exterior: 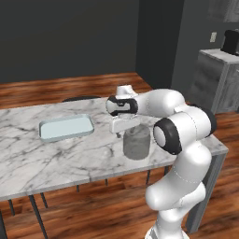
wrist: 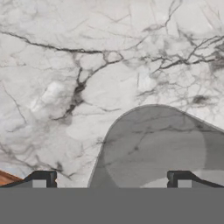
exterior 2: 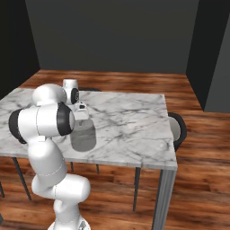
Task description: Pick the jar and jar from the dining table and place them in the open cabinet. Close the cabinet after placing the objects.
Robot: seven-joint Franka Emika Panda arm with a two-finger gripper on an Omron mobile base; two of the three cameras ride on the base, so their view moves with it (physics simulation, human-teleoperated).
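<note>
A clear glass jar (exterior: 137,142) stands upright on the white marble dining table (exterior: 28,163), close to its near edge. My gripper (exterior: 123,127) hangs open at the jar's far rim and points down. From the other side, the gripper (exterior 2: 81,113) sits right behind the jar (exterior 2: 83,134). In the hand view the jar's round base shows ahead of the fingertips (wrist: 41,179), offset toward the right one. Nothing is held. A strip of grey wood-grain cupboard (exterior: 225,9) shows at the top right; I cannot tell if it is the open cabinet.
A pale blue tray (exterior: 66,127) lies on the table left of the jar. Dark chairs stand at the far side (exterior: 81,98) and at the table's right end (exterior 2: 177,128). A grey counter unit (exterior: 219,79) with a dark appliance (exterior: 229,42) stands at the right.
</note>
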